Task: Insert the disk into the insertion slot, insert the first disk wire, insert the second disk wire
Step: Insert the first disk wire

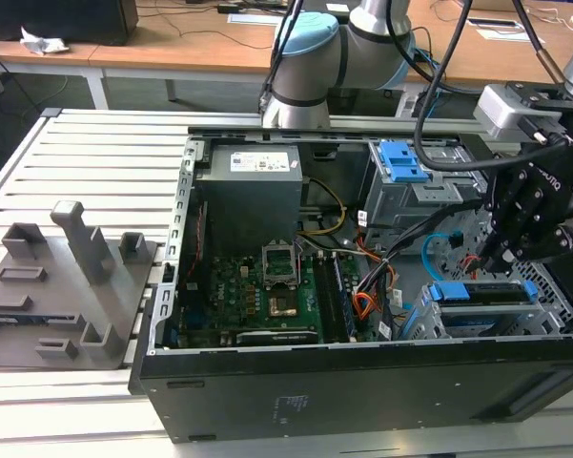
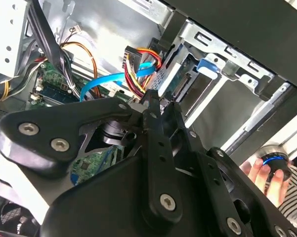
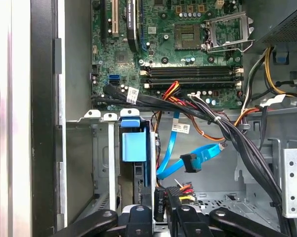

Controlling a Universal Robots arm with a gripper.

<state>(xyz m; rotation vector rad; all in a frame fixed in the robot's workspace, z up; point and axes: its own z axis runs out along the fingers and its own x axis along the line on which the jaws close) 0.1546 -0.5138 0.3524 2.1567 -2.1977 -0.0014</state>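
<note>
End effector (image 3: 162,213) beside inserted disk (image 3: 133,146)

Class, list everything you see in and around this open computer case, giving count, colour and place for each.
computer case: one, black, open on the slatted table
disk: one, blue-framed, in the insertion slot
taller cage: one, grey with blue latch, next to the slot
motherboard: one, green, case floor
power supply: one, grey, case corner
flat cable: one, blue, beside the disk
fixture plate: one, grey, the exterior view's left
gripper: one, black, above the disk
hand: one, outside the case
</note>
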